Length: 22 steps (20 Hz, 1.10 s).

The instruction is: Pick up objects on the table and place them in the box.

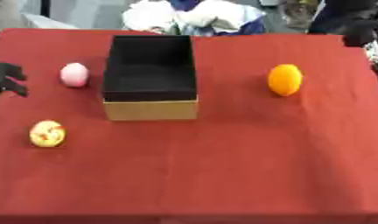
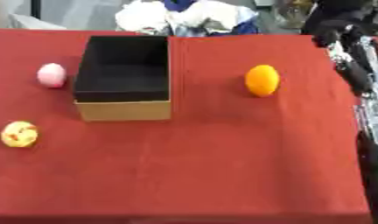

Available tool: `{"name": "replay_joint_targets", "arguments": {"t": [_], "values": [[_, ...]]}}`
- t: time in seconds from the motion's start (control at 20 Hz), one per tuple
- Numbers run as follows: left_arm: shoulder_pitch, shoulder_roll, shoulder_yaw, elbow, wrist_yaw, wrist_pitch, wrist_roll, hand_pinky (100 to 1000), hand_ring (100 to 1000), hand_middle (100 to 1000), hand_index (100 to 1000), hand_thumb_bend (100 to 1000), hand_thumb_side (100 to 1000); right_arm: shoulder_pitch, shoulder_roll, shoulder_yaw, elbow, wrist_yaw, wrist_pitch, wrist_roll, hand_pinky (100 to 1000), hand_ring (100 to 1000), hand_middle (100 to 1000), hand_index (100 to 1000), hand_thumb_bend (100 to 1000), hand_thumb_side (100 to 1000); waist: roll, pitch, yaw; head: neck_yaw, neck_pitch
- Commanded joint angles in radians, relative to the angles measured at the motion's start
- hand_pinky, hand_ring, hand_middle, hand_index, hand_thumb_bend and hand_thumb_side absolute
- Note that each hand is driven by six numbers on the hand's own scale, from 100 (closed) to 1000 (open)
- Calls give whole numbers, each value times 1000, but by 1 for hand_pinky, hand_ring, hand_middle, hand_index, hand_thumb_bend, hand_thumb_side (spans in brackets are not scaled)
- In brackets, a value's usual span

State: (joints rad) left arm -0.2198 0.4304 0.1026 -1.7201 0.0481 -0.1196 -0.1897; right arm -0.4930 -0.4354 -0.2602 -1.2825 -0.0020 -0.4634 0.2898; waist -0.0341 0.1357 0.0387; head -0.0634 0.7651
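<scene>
Here the left hand [image 1: 8, 78] is seen at the bench's [image 1: 246, 166] left edge, fingers curled, empty; right hand's [image 2: 353, 48] fingers cannot be told. Box [image 1: 150, 83] stands apart from the orange [image 1: 285, 79].

No text, label, brand, number or sign can be read on anything shown in either view.
</scene>
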Motion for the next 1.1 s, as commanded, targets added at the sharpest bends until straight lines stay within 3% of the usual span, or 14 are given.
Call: {"name": "replay_joint_targets", "arguments": {"t": [0.05,0.3,0.55,0.8,1.1], "values": [[-15,20,3,-18,4,-2,-5,660,494,568,697,143,771,-44,-84,33,40,21,-31,21,733,707,653,784,100,589,0,-16,4,-3,5],[-16,22,0,-18,6,-2,-8,660,494,569,697,141,767,-130,-175,127,171,65,-116,69,737,721,677,798,100,587,-3,-21,10,-5,5],[-16,24,-4,-18,8,-3,-13,661,495,569,698,139,766,-219,-211,208,305,117,-205,130,760,768,740,828,100,633,-4,-27,15,-11,5],[-15,24,-6,-17,10,-3,-16,661,496,569,698,138,766,-300,-201,261,450,188,-268,225,790,821,792,861,100,711,-2,-31,18,-15,5],[-14,24,-8,-16,11,-4,-18,662,496,570,698,139,767,-367,-154,268,584,308,-315,294,815,864,832,889,100,748,-1,-33,19,-19,5]]}}
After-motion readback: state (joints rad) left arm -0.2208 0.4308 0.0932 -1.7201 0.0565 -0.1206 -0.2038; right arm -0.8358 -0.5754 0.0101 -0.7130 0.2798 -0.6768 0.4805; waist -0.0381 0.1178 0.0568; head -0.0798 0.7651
